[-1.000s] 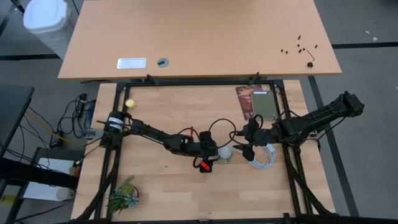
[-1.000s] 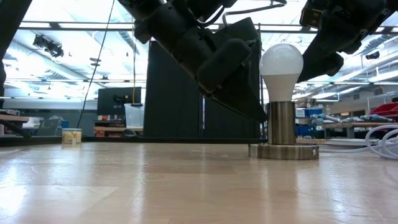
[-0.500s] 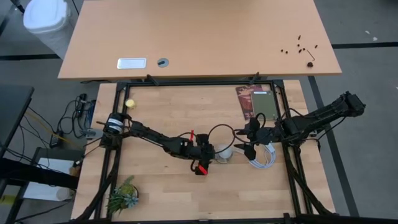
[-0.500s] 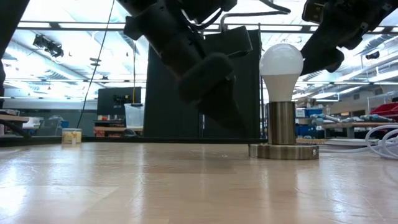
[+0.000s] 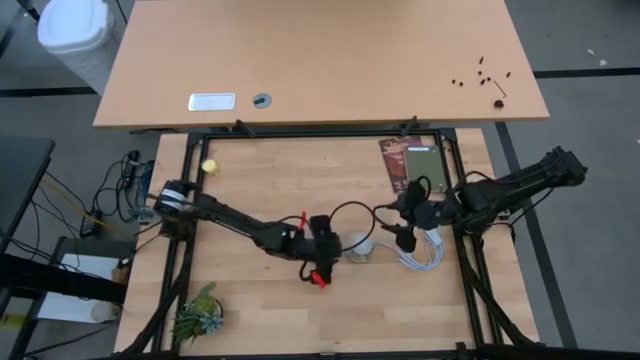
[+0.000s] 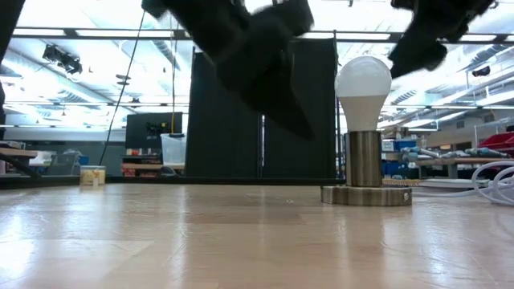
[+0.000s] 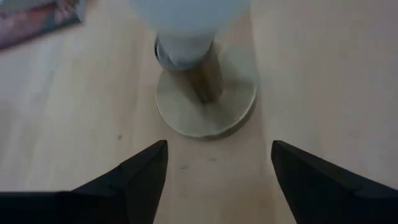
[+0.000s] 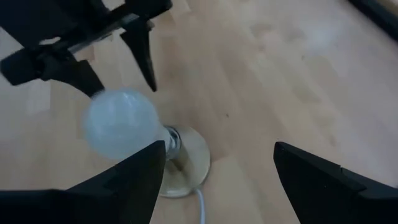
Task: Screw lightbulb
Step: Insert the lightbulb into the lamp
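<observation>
Left wrist view: lightbulb (image 7: pixel 186 25) stands ahead of wide-spread left fingers (image 7: pixel 140 177), untouched.

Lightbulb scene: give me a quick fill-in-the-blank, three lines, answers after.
1. The lightbulb stands upright in the metal ____.
2. The left gripper has its fingers ____, with nothing between them.
3. In the high view the right gripper sits to the ____ of the lightbulb.

Answers: socket; open; right

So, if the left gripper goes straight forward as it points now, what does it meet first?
Probably the lightbulb standing in its socket; the open left gripper points right at them. Depth is unclear.
</observation>
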Robot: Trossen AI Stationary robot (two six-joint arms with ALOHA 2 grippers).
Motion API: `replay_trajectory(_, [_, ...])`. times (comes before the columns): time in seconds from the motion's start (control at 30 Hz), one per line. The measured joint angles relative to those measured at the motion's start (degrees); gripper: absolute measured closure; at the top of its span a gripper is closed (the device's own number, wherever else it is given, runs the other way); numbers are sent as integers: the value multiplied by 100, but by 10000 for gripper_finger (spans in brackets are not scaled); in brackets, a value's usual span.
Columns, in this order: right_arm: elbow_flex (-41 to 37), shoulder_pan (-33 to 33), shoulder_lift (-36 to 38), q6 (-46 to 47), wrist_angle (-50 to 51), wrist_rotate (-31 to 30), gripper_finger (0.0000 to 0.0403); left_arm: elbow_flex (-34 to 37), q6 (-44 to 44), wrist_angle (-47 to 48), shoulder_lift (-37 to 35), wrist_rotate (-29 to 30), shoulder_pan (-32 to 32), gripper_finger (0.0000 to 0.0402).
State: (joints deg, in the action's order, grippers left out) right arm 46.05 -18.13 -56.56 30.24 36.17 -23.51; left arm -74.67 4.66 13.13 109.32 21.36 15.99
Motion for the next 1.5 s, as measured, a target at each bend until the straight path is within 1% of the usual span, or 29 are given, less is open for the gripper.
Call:
replay_trajectory(0.13, [577,-65,-182,-75,482,-101,94,0,29,295,-333,278,254,119])
replay_trajectory(0.3, [1049,-146,-251,-151,757,-226,94,14,27,876,-719,934,583,120])
replay_trajectory(0.37, [1123,-198,-249,-180,832,-313,94,171,22,850,-875,1175,662,120])
replay_trajectory(0.43, [1197,-220,-247,-192,853,-446,94,429,29,713,-1048,1253,689,120])
replay_trajectory(0.53, [1254,-218,-240,-174,887,-507,94,995,108,92,-1316,1328,764,120])
replay_trajectory(0.7, [1380,-134,-347,-38,890,-547,94,2016,-113,-1389,-1622,1341,806,120])
replay_trajectory(0.9, [1787,60,-1017,-35,1075,-488,94,3220,-453,-3557,-1661,1357,715,120])
replay_trajectory(1.07, [2440,142,-1582,-209,1203,-468,94,3963,-474,-4872,-1659,1359,642,120])
replay_trajectory(1.13, [2690,142,-1768,-334,1326,-468,94,4100,-482,-5125,-1661,1357,611,120])
replay_trajectory(1.23, [3017,144,-2015,-535,1444,-474,94,4131,-462,-5173,-1661,1325,548,120])
replay_trajectory(1.33, [3293,144,-2245,-678,1625,-476,94,4129,-411,-5314,-1661,1110,453,120])
replay_trajectory(1.4, [3466,142,-2406,-776,1853,-476,94,4129,-173,-5384,-1661,1003,361,120])
replay_trajectory(1.5, [3658,142,-2593,-926,2082,-475,94,4082,246,-5385,-1661,586,175,120])
